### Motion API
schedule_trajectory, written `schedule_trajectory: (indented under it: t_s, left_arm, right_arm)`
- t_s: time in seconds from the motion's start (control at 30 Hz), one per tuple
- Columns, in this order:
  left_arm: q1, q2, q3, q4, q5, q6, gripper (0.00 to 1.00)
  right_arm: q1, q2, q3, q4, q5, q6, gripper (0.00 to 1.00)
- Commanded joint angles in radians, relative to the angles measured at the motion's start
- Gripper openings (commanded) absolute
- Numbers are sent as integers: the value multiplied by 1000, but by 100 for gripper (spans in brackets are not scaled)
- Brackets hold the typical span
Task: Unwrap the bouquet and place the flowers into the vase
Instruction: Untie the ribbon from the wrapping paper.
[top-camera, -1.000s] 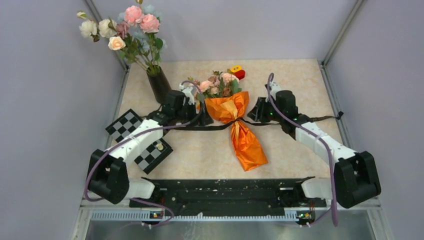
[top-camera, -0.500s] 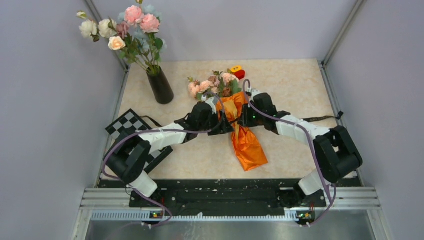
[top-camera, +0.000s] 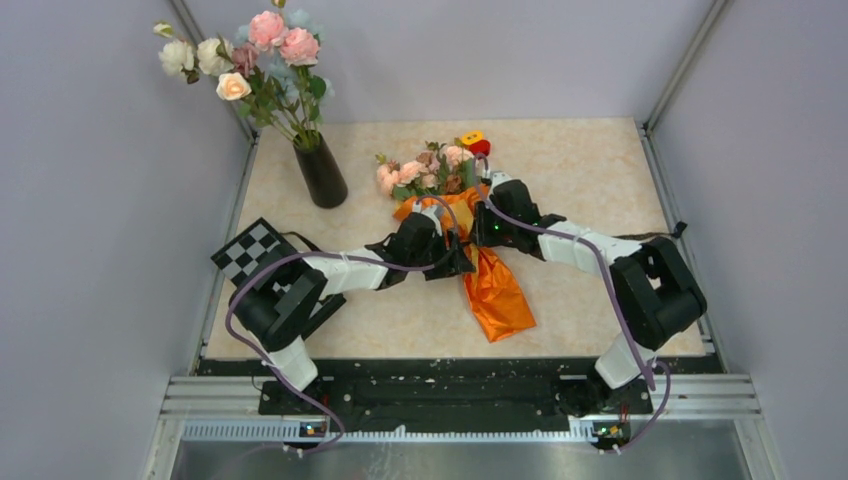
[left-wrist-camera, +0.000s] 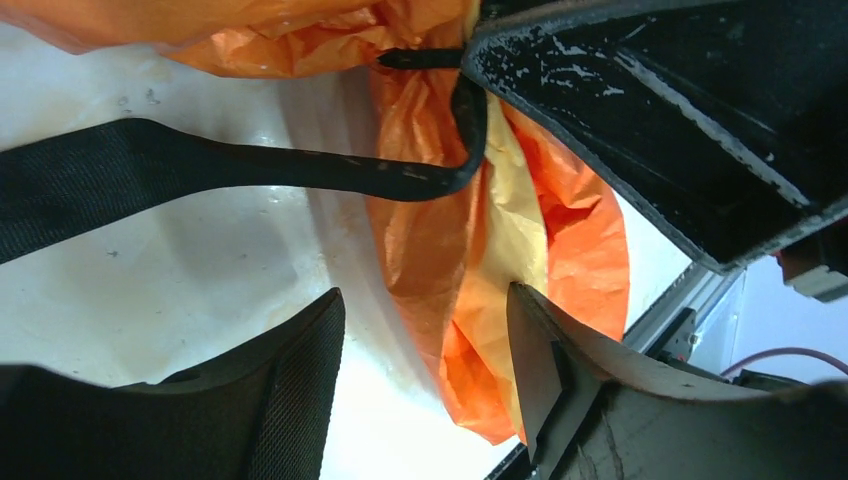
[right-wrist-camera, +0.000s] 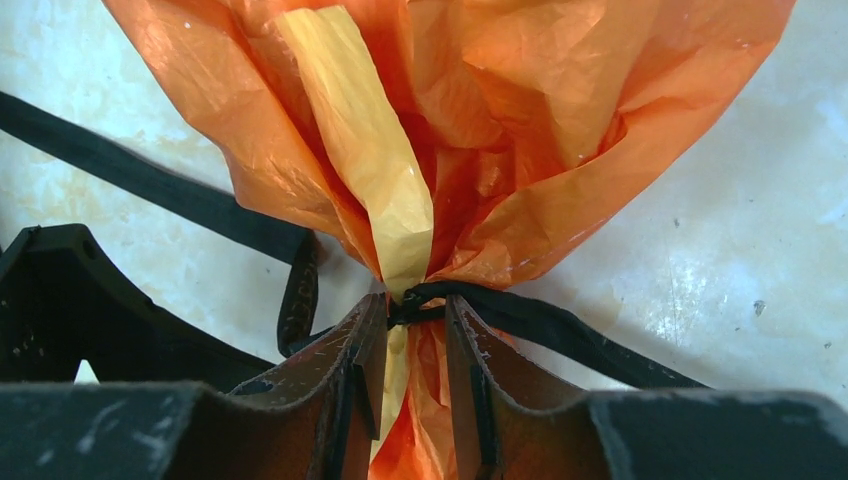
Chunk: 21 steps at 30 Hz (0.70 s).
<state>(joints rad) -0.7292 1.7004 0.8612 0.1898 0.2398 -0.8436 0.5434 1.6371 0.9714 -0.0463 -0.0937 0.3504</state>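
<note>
Pale lavender walls close in a beige, marble-patterned surface (top-camera: 590, 170) with metal rails along its edges. At the back left stands the tall, narrow, glossy black vase (top-camera: 322, 175), holding a taller bunch of white and pink flowers (top-camera: 255, 60). A black-and-white checkerboard card (top-camera: 250, 250) lies near the left edge, and a small yellow and red toy-like object sits at the back of the surface.

The bouquet in its cone of shiny orange paper (top-camera: 497, 295) lies flat in the middle of the surface, well apart from the vase. Its small pink and peach roses with green leaves (top-camera: 425, 170) point toward the back wall and its paper tail points toward the arm bases. The long black ribbon (left-wrist-camera: 150, 170) is knotted round the narrow neck of the cone, and its loose ends trail over the surface to either side.

Both arms reach inward and meet at that neck. The right pincer (right-wrist-camera: 413, 305) has its fingers (right-wrist-camera: 365, 350) drawn close together, but still partly open, right at the ribbon knot. The left pincer (left-wrist-camera: 425, 300) stands apart, low over the surface, open over one edge of the orange paper just below the knot. One of its fingers (left-wrist-camera: 540, 370) is over the paper, and the other has bare surface between it and the paper. A bend of ribbon curves just beyond its fingertips.
</note>
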Motion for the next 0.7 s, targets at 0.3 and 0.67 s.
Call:
schedule_trajectory:
  t_s: [0.3,0.67]
  left_arm:
    - [-24,70,15,79,-22,-29,38]
    - [-27,79,5,71,-47,-42,0]
  right_arm:
    - [73,58,57,-20,181,-28,20]
    - [82,-9,89,-59,212,-21,0]
